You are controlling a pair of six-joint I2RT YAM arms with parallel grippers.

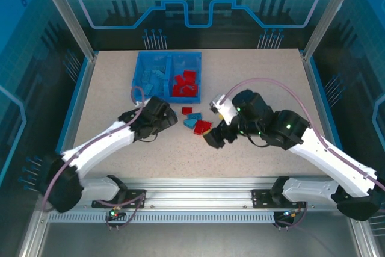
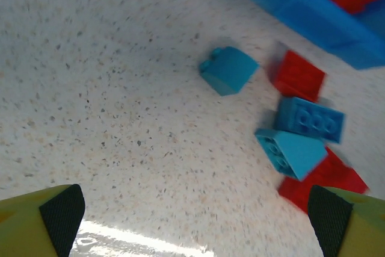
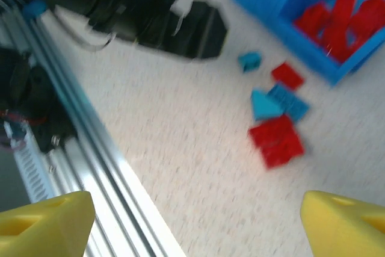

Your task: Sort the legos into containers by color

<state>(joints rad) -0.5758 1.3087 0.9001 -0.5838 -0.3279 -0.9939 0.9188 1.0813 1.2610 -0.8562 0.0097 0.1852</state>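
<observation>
Both arms are working the near side of the blue rectangular plastic bin (image 1: pixel 139 64) with the centre divider. That makes sense to me, because the only loose bricks (image 1: pixel 195 120) left, small studded plastic ones in red and light blue, sit in a clump on the speckled bench (image 1: pixel 108 100) just short of the bin's right compartment. The sort looks mostly done: the light blue pile (image 1: pixel 155 76) is in the bin's left compartment and the red pile (image 1: pixel 186 83) is in the right one, so the colours are already split. From the left wrist cam I count five stragglers, three blue-ish and two red, lying close together between that camera and the bin wall. The left gripper (image 2: pixel 195 224) has its jaws spread as wide as they go, with nothing in them and touching nothing. It points at the clump, with the small light blue sloped brick (image 2: pixel 228 70) right ahead of it, towards the bin. The right gripper (image 3: pixel 195 227) is spread wide too and empty, hanging above bare bench on the far side of the clump from the bin. That view is blurry, but nothing sits between its yellow fingers (image 3: pixel 48 221). The big red brick (image 3: pixel 277 139) is the one farthest from the bin and closest to this gripper. My guess is that's its next pick, since the red compartment is on its side.
</observation>
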